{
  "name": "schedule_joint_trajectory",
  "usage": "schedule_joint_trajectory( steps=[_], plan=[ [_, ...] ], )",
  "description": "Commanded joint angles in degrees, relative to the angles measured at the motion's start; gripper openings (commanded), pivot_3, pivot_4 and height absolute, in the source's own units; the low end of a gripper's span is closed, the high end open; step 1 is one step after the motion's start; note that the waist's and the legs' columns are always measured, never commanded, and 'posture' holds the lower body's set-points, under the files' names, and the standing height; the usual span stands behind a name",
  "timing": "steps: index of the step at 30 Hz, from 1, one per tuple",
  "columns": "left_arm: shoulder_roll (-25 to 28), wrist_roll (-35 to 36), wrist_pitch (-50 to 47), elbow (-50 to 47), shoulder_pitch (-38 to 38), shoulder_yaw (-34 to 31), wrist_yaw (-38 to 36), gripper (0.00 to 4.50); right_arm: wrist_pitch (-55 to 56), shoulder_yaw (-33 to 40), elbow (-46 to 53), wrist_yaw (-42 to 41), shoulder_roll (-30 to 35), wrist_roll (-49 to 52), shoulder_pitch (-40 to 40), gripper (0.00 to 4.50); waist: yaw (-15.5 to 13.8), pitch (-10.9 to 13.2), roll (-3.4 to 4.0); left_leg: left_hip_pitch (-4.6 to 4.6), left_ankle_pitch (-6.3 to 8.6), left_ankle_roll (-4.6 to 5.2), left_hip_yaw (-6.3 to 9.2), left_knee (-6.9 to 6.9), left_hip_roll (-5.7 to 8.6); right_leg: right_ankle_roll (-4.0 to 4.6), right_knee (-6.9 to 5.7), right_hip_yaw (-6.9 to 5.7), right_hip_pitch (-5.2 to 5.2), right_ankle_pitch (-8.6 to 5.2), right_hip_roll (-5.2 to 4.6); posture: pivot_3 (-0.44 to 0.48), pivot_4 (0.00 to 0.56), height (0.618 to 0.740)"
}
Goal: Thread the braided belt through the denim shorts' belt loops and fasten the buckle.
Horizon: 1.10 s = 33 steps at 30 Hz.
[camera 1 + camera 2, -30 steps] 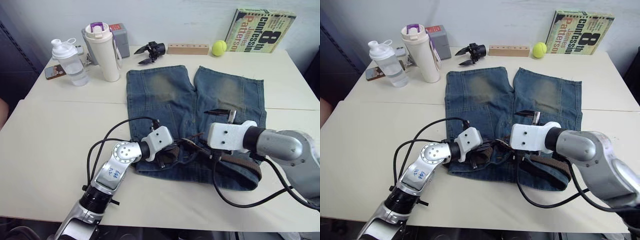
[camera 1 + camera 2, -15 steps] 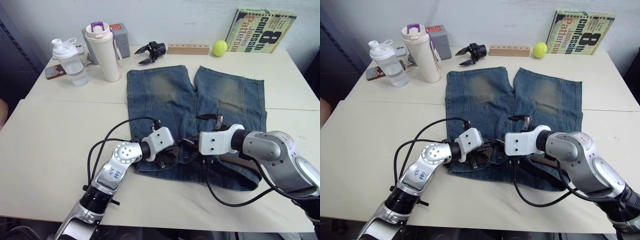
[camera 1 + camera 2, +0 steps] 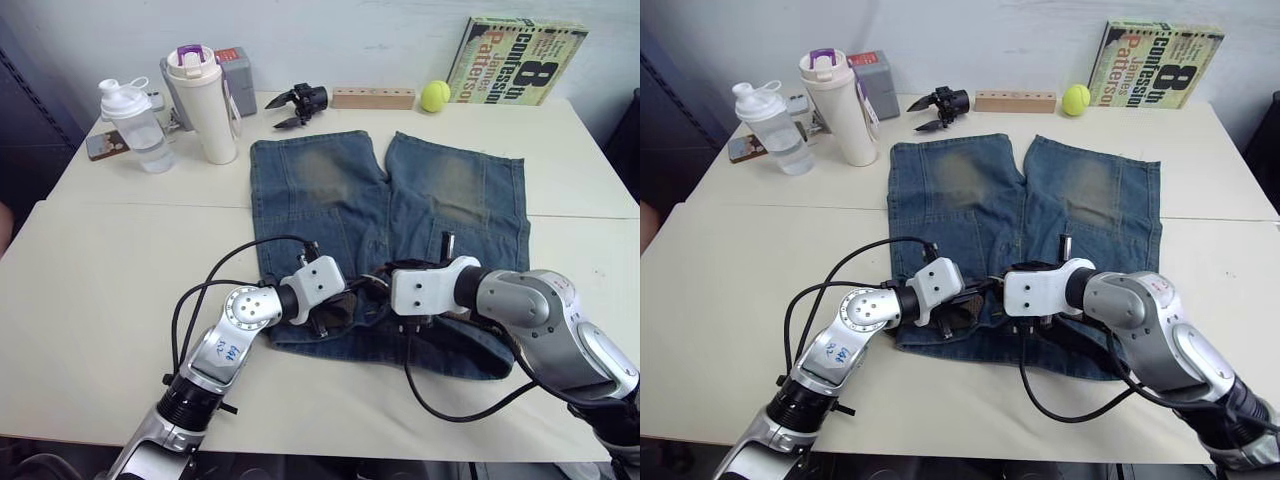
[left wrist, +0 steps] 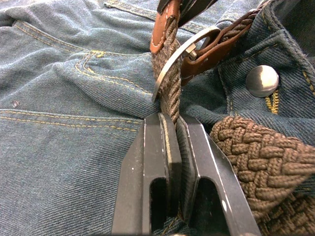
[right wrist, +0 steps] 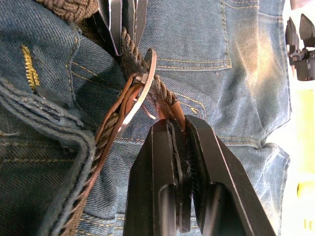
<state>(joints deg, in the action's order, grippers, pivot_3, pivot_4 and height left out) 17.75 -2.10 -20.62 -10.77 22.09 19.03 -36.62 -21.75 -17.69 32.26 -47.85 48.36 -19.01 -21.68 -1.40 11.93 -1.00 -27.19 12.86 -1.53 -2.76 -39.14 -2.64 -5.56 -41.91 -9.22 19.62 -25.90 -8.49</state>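
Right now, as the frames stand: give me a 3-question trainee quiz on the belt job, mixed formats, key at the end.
1. True or false: the left hand is shut on the belt.
2. Multiple choice: where has the belt passed at the buckle? A) through the frame, B) beside it, C) nowhere near it.
3. Fill in: the right hand grips the belt's ____ tip.

Key: 1 true; 2 A; 3 tan leather. The shorts lie flat on the table, with both hands at the waistband.
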Motion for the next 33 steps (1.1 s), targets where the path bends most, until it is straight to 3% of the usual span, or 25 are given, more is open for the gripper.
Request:
schedule_joint_trajectory(
  steps=[1,4,11,15,17,18,20,23,29,33],
  plan=[
    [-0.24,3.18,-0.99,-1.95,-0.94,-0.84,-1.86,1.28,-1.29,1.14,3.00,0.19,-1.33,-0.43,0.35,0.00,0.02,0.00,0.00,0.00,0.00,0.00,0.00,0.00,0.00,0.00,0.00,0.00,0.00,0.00,0.00,0.000,0.150,0.657],
    [0.51,7.10,-4.85,-3.70,-0.49,-4.67,-2.85,2.48,-2.33,2.02,3.51,0.50,-1.91,-1.01,0.82,0.00,0.03,0.00,0.00,-0.02,0.00,0.00,0.00,0.00,-0.01,0.00,0.00,0.01,0.02,0.00,0.01,0.000,0.150,0.657],
    [6.83,24.91,-13.59,-5.24,-0.18,-18.49,-12.82,2.48,-1.05,6.44,5.24,2.64,-1.69,-0.42,4.10,0.00,0.11,0.01,0.02,-0.01,-0.01,-0.02,0.05,0.01,-0.03,0.01,0.00,0.02,0.04,0.00,0.04,0.000,0.150,0.657],
    [11.69,28.21,-14.15,-1.77,-0.86,-19.39,-19.29,2.48,-0.41,8.93,5.50,3.80,-1.79,-0.42,5.50,0.00,0.02,0.01,0.02,-0.01,-0.01,-0.02,0.03,0.01,-0.01,0.01,0.00,0.03,0.03,0.00,0.02,0.000,0.150,0.657],
    [12.00,25.79,-9.49,5.51,1.03,-19.59,-19.13,2.48,-0.14,10.24,5.86,4.25,-1.69,-0.23,6.35,0.00,-0.02,0.01,0.02,-0.02,-0.01,-0.02,-0.01,0.01,0.00,0.01,-0.01,0.03,0.05,0.00,0.02,0.000,0.150,0.657],
    [11.77,25.12,-7.65,8.31,1.95,-19.67,-18.97,1.95,0.14,10.80,5.86,4.41,-1.69,-0.14,6.71,0.00,-0.04,0.01,0.02,0.00,-0.01,-0.02,-0.04,0.01,0.01,0.01,-0.01,0.01,0.05,0.00,0.02,0.000,0.150,0.657],
    [11.33,21.15,-2.10,14.83,4.55,-17.83,-17.74,1.33,0.80,12.00,6.21,4.75,-1.84,0.30,7.28,0.00,-0.09,0.02,0.01,-0.02,-0.01,-0.02,-0.04,0.01,0.02,0.01,-0.03,-0.01,0.08,0.00,0.03,0.000,0.150,0.657],
    [11.55,12.11,8.68,24.66,8.28,-11.17,-18.37,0.05,1.34,14.34,7.86,4.92,-2.46,1.84,8.79,0.00,-0.24,0.03,-0.01,-0.05,-0.01,-0.01,-0.08,0.00,0.09,0.01,-0.05,-0.04,0.11,0.00,0.02,0.000,0.150,0.657],
    [11.44,6.34,20.40,33.99,10.25,-5.24,-23.70,0.05,1.12,18.75,11.15,5.95,-3.01,2.72,13.63,0.00,-0.13,0.01,-0.01,-0.01,0.01,0.02,-0.15,0.02,0.27,0.00,-0.05,-0.06,0.10,0.00,0.00,0.000,0.150,0.657],
    [12.68,4.42,23.65,34.67,9.15,-3.87,-25.02,0.05,-0.20,28.64,13.37,6.93,-3.48,3.30,19.60,0.00,-0.11,-0.02,0.03,0.03,0.01,0.02,-0.14,0.02,0.26,0.01,-0.05,-0.03,0.07,0.00,0.00,0.000,0.150,0.657]
  ],
)
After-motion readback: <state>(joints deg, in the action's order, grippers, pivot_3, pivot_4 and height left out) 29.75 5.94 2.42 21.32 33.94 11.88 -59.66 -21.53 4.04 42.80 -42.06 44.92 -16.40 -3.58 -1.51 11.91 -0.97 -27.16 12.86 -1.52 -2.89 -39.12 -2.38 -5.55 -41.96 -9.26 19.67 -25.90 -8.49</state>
